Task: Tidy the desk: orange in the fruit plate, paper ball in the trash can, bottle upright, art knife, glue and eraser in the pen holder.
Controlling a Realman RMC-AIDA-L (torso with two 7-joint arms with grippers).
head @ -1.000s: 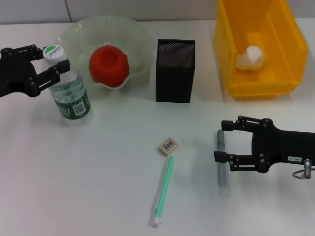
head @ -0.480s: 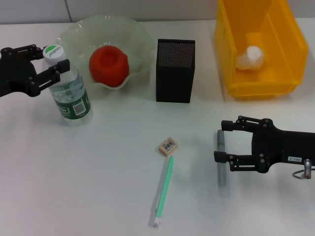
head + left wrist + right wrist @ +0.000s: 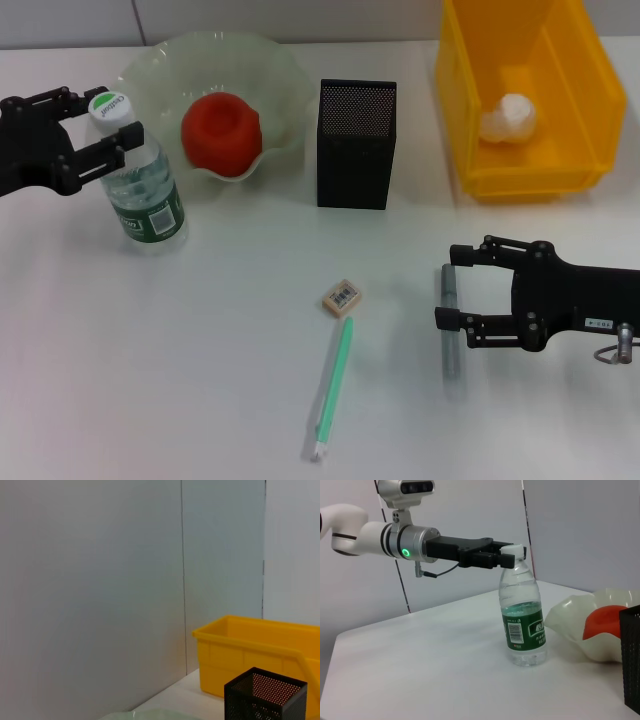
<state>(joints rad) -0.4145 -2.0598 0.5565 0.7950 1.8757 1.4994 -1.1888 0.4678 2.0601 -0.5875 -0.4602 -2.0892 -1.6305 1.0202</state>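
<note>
Hardly any readable text.
You can see green lettering on the bottle cap, between the left claw tips, reading "C'estbon".

Black mesh pen holder, translucent fruit plate

I count one bottle, one orange, one fruit plate, one pen holder, one trash can and one paper ball. I also count one eraser, one green pen-like tool and one grey pen-like tool.
</note>
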